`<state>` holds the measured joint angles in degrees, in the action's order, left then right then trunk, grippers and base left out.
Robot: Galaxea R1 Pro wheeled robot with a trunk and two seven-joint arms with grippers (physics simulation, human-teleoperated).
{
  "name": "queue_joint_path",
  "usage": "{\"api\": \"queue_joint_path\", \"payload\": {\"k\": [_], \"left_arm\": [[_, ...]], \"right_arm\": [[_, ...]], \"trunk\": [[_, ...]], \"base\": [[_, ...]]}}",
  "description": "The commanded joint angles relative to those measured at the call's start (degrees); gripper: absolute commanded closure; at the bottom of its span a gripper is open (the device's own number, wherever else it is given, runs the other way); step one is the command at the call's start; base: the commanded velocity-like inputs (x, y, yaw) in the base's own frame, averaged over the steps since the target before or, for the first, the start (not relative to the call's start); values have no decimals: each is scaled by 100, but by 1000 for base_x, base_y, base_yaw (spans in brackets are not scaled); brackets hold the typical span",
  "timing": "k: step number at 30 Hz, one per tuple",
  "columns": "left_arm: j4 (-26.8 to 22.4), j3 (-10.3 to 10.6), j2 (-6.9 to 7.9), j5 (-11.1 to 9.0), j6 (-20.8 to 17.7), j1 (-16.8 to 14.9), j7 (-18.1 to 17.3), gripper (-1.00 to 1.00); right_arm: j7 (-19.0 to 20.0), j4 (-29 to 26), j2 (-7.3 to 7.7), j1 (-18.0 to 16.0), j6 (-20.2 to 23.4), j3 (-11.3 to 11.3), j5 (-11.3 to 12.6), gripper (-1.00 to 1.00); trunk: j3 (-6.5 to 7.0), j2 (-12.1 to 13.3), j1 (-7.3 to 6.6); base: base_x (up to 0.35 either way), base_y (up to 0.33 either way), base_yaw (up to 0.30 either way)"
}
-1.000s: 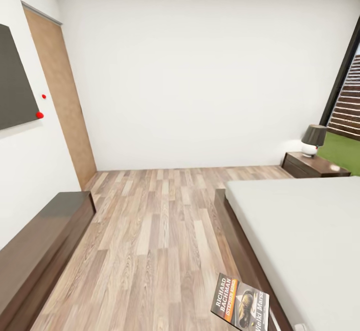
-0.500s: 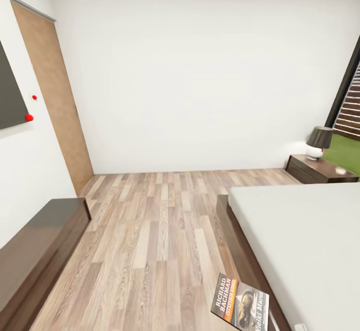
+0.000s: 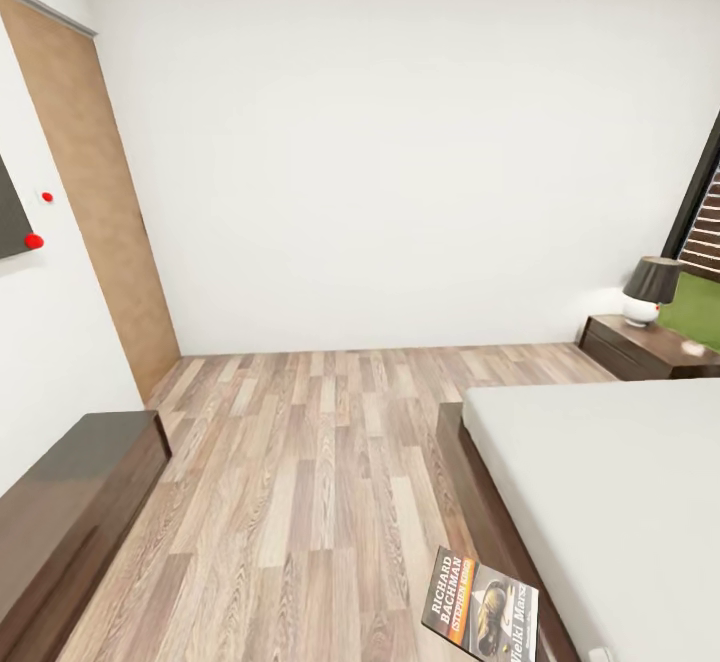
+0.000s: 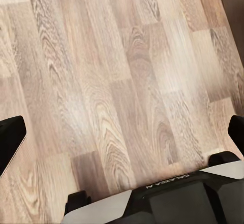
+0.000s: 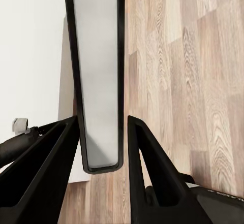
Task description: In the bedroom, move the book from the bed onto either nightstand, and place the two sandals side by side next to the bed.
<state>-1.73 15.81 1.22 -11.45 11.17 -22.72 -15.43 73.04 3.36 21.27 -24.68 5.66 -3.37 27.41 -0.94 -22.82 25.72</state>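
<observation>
Clearly mid-carry: the right hand grips the book edge-on at 5 o'clock, left hand spread empty, so next drive toward the nightstand at 2 o'clock.

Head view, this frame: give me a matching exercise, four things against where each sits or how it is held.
Things:
1. book
2. lamp
3. bed
4. long dark cabinet

Places or states:
A. standing on the nightstand
B. along the left wall
C. held in the right gripper
D. filling the right side, bare mattress

Pairs: 1-C, 2-A, 3-D, 4-B
</observation>
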Motion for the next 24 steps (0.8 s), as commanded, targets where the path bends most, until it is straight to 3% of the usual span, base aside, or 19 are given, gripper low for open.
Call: {"api": "queue_joint_path", "payload": {"k": [1,24], "left_arm": [[6,49,1,-59,17,-5,-21,-100],[6,51,1,-59,17,-5,-21,-100]], "right_arm": [[25,16,0,-11,58,-6,60,100],[23,16,0,-11,58,-13,56,100]], "trunk": [[-10,-10,7],[-10,-10,7]], "base": [[330,0,0],[330,0,0]]}}
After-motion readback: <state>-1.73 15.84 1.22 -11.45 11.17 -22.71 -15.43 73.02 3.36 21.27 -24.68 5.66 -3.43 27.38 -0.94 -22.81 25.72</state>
